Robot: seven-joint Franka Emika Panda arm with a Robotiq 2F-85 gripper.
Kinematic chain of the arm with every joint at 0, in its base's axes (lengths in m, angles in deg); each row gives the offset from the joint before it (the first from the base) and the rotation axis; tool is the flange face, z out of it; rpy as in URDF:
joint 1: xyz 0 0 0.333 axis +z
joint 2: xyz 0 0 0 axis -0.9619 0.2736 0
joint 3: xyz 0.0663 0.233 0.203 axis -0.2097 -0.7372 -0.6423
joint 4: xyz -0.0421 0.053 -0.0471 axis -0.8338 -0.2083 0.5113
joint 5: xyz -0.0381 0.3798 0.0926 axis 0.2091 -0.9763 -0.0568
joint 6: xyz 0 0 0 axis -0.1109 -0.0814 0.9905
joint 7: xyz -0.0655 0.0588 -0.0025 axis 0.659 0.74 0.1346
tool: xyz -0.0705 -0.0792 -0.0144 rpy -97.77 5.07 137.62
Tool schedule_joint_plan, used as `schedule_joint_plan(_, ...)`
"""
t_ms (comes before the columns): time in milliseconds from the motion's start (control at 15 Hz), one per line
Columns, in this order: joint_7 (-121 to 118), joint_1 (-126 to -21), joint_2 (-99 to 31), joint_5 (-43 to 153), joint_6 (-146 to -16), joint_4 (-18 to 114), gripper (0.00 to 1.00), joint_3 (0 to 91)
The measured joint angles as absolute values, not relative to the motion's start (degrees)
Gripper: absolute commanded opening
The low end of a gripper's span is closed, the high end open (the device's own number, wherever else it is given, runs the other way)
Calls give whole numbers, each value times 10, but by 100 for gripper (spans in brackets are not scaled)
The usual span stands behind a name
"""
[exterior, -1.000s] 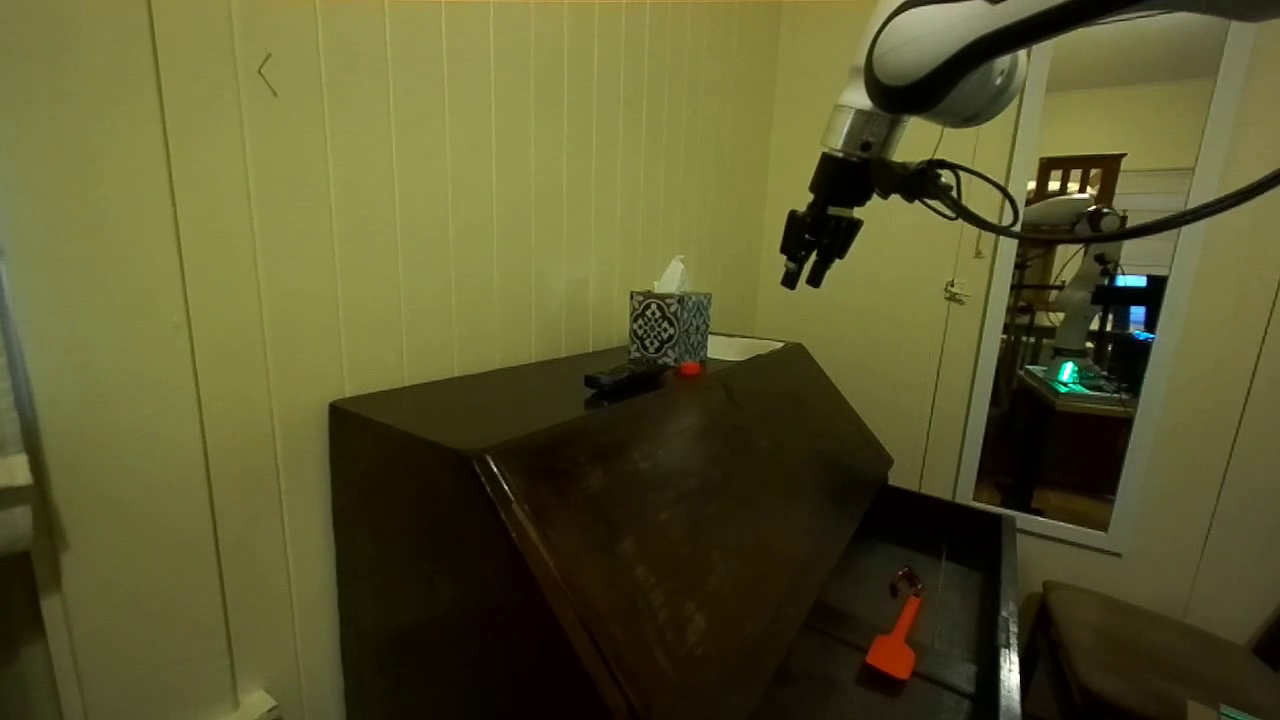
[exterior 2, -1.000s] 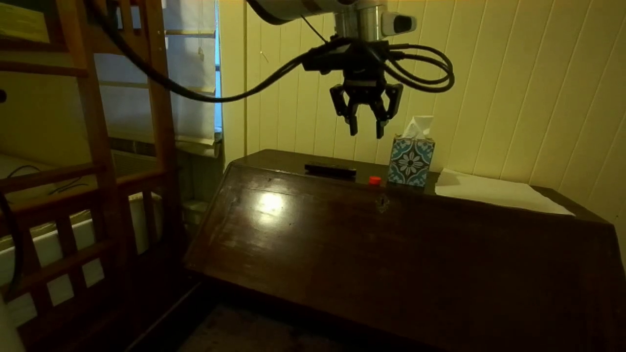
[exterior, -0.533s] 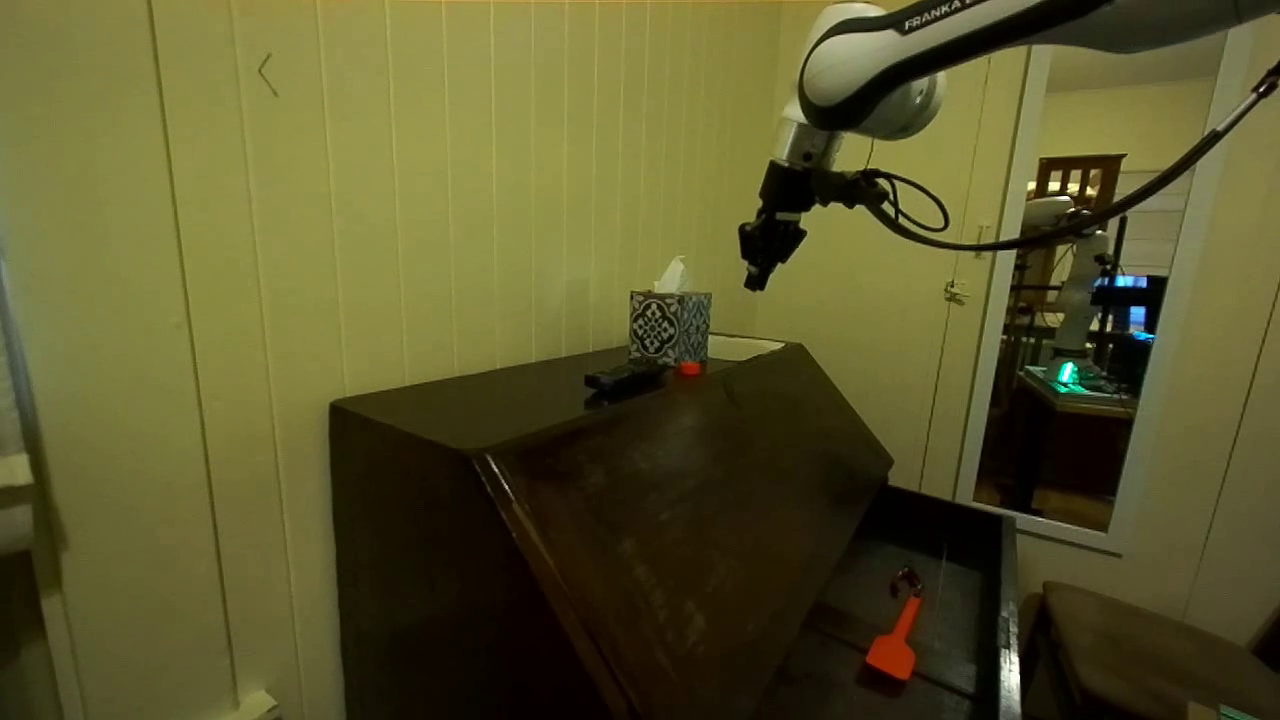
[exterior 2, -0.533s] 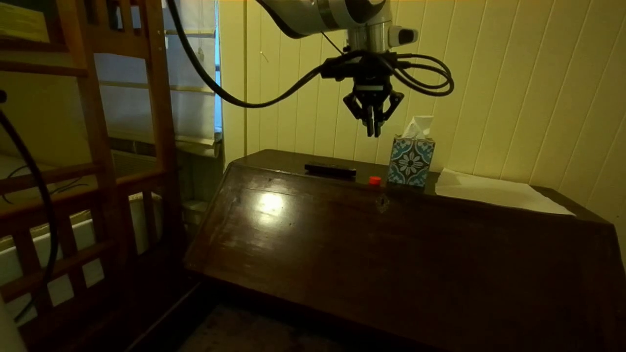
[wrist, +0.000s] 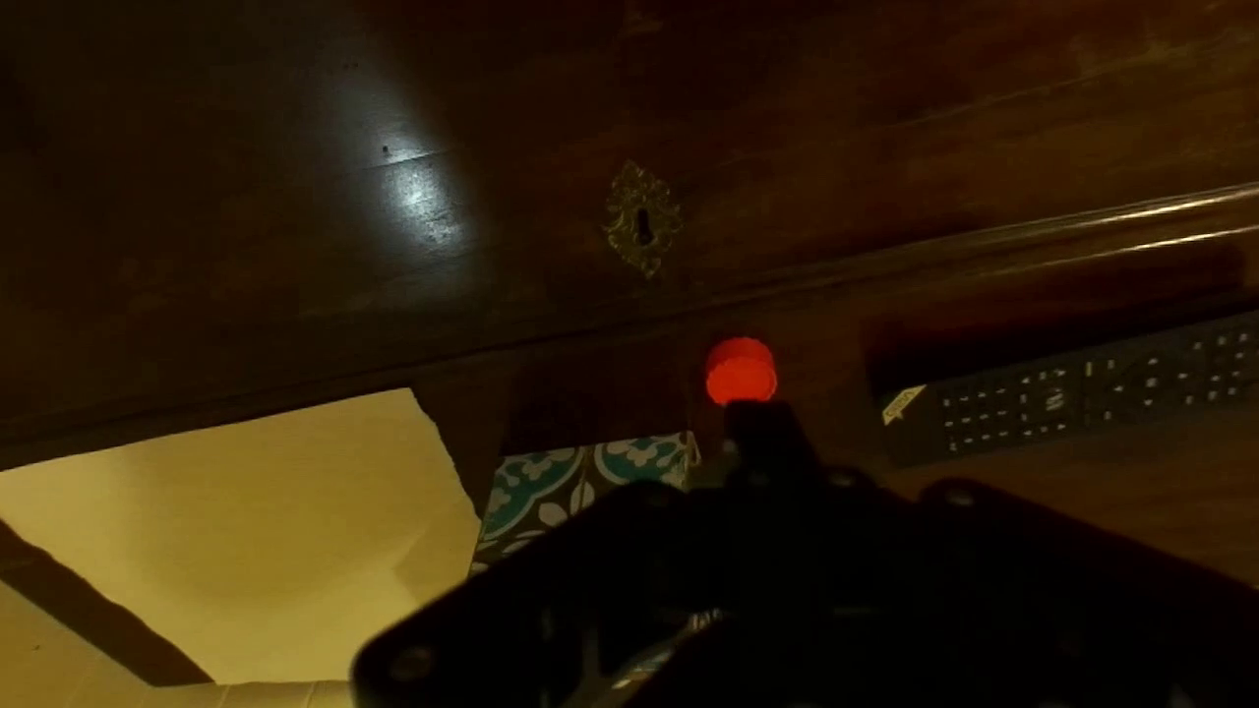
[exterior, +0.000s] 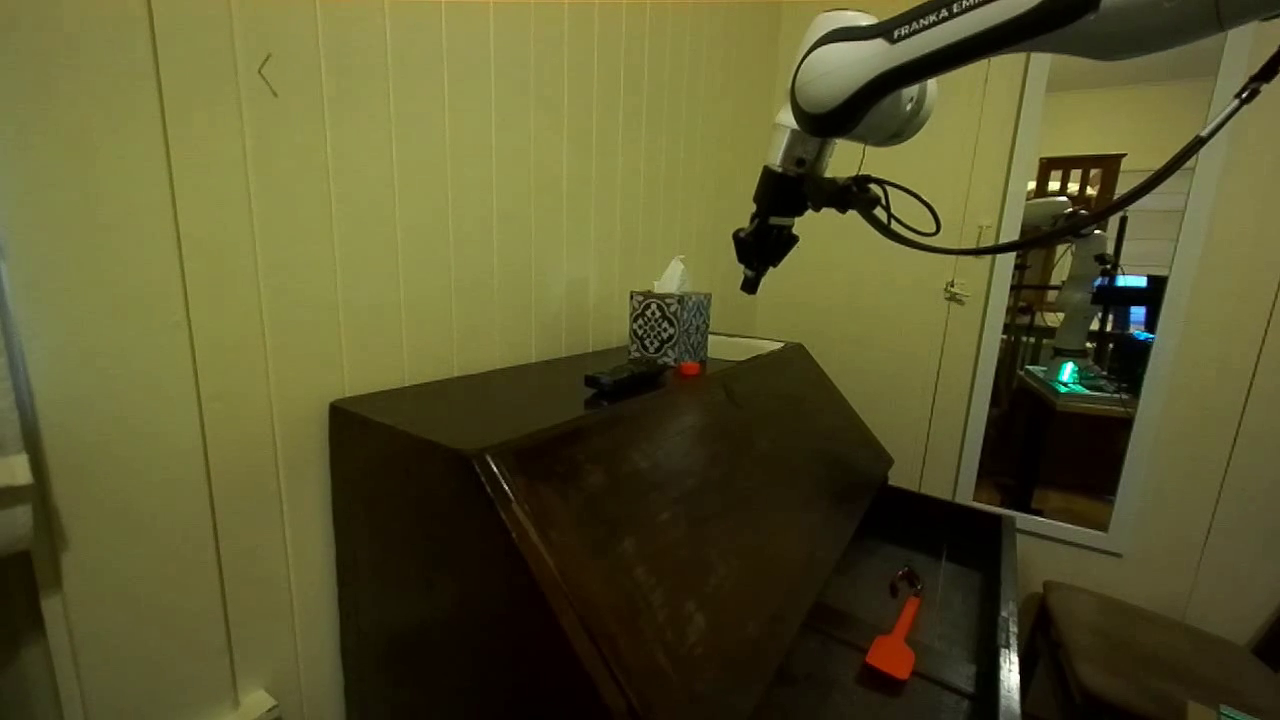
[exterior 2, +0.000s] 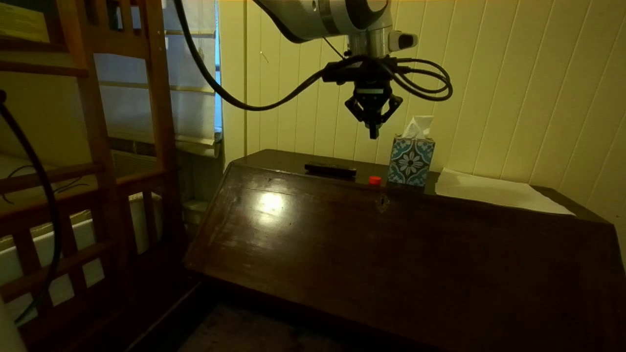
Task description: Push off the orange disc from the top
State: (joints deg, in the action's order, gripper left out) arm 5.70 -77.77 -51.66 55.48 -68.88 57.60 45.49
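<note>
The orange disc (exterior: pixel 690 369) (exterior 2: pixel 374 180) is a small round orange-red piece lying on the top (exterior: pixel 460 402) (exterior 2: pixel 274 158) of the dark brown cabinet, close to the edge where the front slopes down. My gripper (exterior: pixel 750 284) (exterior 2: pixel 373 133) hangs well above the top in both exterior views, pointing down, its fingers together with nothing seen between them. In the wrist view the fingertips of the gripper (wrist: pixel 759 408) overlap the lower edge of the orange disc (wrist: pixel 741 372), though the exterior views show a gap in height.
A patterned tissue box (exterior 2: pixel 412 161) stands just beside the disc. On the disc's other side lies a black remote (wrist: pixel 1072 388). White paper (exterior 2: pixel 494 193) covers part of the top. Below the sloping front, an open drawer (exterior: pixel 1008 610) holds an orange spatula (exterior: pixel 893 650).
My gripper has gone from open to shut. The arm has swung toward the cabinet, leftward in one exterior view and slightly rightward in another. The disc has stayed where it was.
</note>
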Motion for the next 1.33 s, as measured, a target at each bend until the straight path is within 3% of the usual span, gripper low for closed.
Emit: schedule_joint_plan(1333, 80, -770, -352, 548, -897, 533, 0, 439)
